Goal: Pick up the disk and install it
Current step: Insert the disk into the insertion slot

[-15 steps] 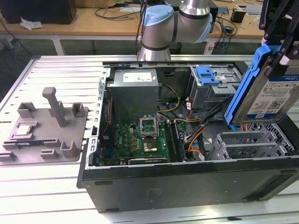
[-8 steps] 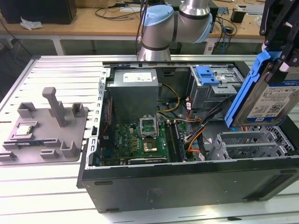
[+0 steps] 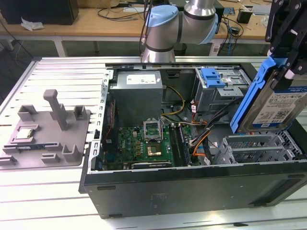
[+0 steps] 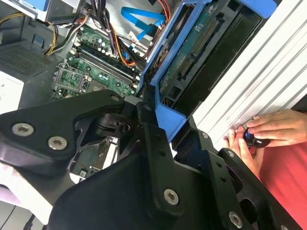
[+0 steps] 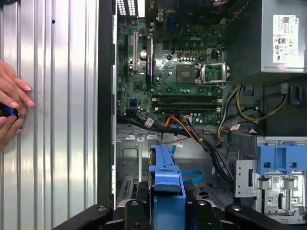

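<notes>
The disk [image 3: 280, 108], silver-faced with a white-and-blue label and a blue carrier frame, hangs tilted above the open computer case [image 3: 192, 187] at the exterior view's right. My black gripper [image 3: 284, 64] is shut on its upper end. The second wrist view has the disk's green circuit side [image 4: 201, 43] and blue frame clamped between the gripper's [image 4: 163, 120] fingers [image 4: 144, 124]. Seen edge-on in the first wrist view, the disk [image 5: 165, 177] sits in the gripper [image 5: 165, 207] over the case's grey drive bay floor [image 5: 129, 153].
Inside the case lie the motherboard [image 3: 148, 141], power supply [image 3: 136, 93], bundled cables [image 3: 201, 132] and a grey drive cage with a blue latch [image 3: 213, 76]. A grey fixture [image 3: 48, 134] with a CPU chip [image 3: 25, 134] stands at the left. A person's hand [image 5: 12, 103] rests beside the case.
</notes>
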